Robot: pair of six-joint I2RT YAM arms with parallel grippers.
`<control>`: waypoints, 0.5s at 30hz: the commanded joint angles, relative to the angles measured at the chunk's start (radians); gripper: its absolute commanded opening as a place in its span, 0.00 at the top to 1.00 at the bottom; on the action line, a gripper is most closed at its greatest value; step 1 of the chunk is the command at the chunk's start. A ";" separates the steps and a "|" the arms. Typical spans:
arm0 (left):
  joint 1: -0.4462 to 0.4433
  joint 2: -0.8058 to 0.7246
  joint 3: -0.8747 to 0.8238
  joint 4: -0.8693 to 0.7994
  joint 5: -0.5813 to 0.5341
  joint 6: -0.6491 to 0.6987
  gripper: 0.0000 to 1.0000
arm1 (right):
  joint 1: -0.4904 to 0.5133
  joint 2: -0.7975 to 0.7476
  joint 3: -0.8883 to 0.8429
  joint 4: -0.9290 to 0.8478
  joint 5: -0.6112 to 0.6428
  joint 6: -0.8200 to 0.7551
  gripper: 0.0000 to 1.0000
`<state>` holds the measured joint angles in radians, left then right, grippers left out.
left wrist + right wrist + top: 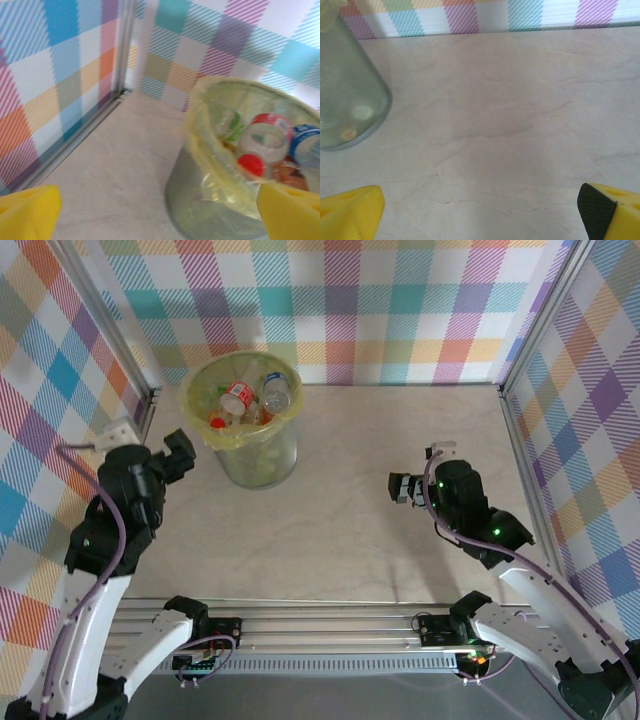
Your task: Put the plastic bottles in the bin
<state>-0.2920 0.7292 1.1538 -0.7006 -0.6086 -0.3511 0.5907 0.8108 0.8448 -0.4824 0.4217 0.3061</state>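
The bin (262, 462), a translucent bucket lined with a yellow-green bag, stands at the back left of the table. Several plastic bottles lie inside it: a red-labelled one (238, 397) and a clear one (277, 391) on top. The left wrist view looks over the bin's rim (199, 131) at a red-capped bottle (263, 141) and a blue-labelled bottle (306, 143). My left gripper (181, 452) hovers just left of the bin, open and empty (160, 215). My right gripper (398, 487) is open over bare table to the right of the bin, nothing between its yellow fingertips (350, 212).
Checked walls close off the back and both sides, with a metal frame post (122, 47) in the back left corner. The bin's wall (345, 97) shows at the left of the right wrist view. The marble-look tabletop (380, 550) spreads between the arms.
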 commanded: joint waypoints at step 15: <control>0.013 -0.131 -0.634 0.451 -0.144 -0.025 0.00 | -0.023 0.031 -0.209 0.253 0.256 -0.017 0.00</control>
<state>-0.2890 0.5701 0.5629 -0.4343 -0.7422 -0.4213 0.5835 0.8322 0.6605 -0.3252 0.6231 0.3092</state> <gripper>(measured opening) 0.997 0.996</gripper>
